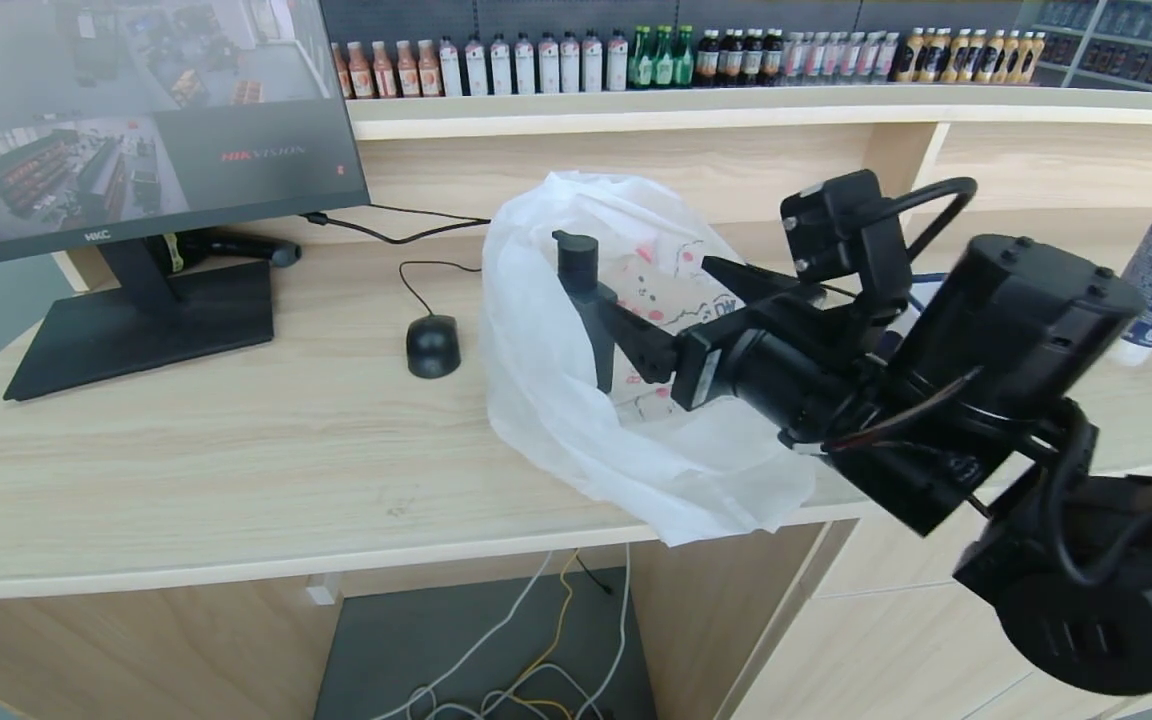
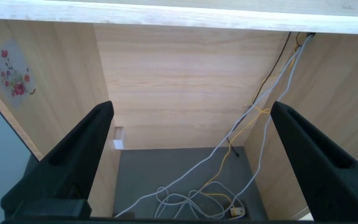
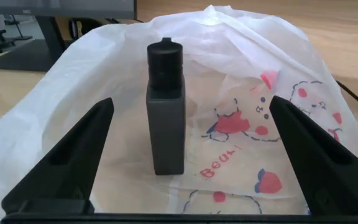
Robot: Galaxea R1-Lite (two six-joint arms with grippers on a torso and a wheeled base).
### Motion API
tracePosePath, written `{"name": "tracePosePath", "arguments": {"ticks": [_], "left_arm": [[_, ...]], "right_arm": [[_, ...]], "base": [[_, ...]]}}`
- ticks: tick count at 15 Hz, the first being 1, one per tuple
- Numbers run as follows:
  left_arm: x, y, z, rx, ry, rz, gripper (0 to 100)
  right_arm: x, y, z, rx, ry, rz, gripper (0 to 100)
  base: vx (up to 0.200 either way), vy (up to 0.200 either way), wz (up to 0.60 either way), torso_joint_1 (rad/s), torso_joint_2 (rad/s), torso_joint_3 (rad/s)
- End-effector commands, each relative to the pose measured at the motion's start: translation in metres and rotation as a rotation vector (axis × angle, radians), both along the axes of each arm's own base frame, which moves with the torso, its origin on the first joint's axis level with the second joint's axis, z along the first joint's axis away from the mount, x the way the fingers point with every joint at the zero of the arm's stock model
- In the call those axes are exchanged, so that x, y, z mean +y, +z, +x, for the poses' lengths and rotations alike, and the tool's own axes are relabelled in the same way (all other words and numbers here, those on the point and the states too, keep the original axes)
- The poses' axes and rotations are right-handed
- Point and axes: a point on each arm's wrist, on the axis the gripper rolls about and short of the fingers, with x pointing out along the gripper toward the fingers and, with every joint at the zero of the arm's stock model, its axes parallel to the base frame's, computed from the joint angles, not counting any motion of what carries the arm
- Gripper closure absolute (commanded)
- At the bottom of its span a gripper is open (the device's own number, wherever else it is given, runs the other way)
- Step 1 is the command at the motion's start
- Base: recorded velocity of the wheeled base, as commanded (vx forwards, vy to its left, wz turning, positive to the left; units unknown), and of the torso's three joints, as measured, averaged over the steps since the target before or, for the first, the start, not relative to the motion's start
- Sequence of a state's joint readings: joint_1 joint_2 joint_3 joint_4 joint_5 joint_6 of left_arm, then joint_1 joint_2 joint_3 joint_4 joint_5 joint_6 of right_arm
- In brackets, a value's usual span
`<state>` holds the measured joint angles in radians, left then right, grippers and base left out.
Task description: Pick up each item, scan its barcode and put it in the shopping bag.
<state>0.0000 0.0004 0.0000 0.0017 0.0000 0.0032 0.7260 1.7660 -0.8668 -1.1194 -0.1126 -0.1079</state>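
Presently, the right gripper [image 1: 654, 285] is released, its jaws spread wide with nothing in them, at the mouth of the white shopping bag [image 1: 576, 430] on the counter [image 1: 236, 450]. A dark bottle [image 3: 165, 118] stands upright inside the bag — just ahead of the gripper, between the lines of its fingers and apart from both. The left gripper [image 2: 191, 112] hangs below the counter edge — likewise spread and empty.

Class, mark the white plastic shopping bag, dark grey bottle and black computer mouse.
white plastic shopping bag [image 1: 556, 420]: head view, front wall.
dark grey bottle [image 3: 165, 130]: right wrist view, body.
black computer mouse [image 1: 433, 345]: head view, top.
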Motion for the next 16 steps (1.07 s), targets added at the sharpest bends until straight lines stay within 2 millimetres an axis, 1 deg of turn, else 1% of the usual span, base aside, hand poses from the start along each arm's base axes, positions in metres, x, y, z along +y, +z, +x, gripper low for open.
{"name": "tracePosePath", "arguments": {"ticks": [1,3,5,6,8,11,16], "left_arm": [[0.000,0.000,0.000,-0.001,0.000,-0.002,0],[0.000,0.000,0.000,-0.001,0.000,-0.002,0],[0.000,0.000,0.000,-0.001,0.002,-0.003,0],[0.000,0.000,0.000,-0.001,0.002,-0.003,0],[0.000,0.000,0.000,-0.001,0.002,-0.003,0],[0.000,0.000,0.000,-0.001,0.000,-0.003,0],[0.000,0.000,0.000,-0.001,0.002,-0.003,0]], "right_arm": [[-0.032,0.002,-0.036,-0.010,0.000,0.026,0],[-0.042,-0.012,-0.047,-0.030,0.006,0.051,0],[-0.050,-0.024,-0.057,-0.090,0.006,0.106,0],[-0.054,-0.028,-0.061,-0.081,0.009,0.111,0],[-0.055,-0.028,-0.062,-0.081,0.008,0.114,0],[-0.059,-0.029,-0.066,-0.073,0.008,0.115,0],[-0.069,-0.033,-0.076,-0.059,0.006,0.114,0]], "base": [[0.000,0.000,0.00,0.000,0.00,0.000],[0.000,0.000,0.00,0.000,0.00,0.000],[0.000,0.000,0.00,0.000,0.00,0.000],[0.000,0.000,0.00,0.000,0.00,0.000],[0.000,0.000,0.00,0.000,0.00,0.000],[-0.200,0.000,0.00,0.009,0.00,0.002],[0.000,0.000,0.00,0.000,0.00,0.000]]}}
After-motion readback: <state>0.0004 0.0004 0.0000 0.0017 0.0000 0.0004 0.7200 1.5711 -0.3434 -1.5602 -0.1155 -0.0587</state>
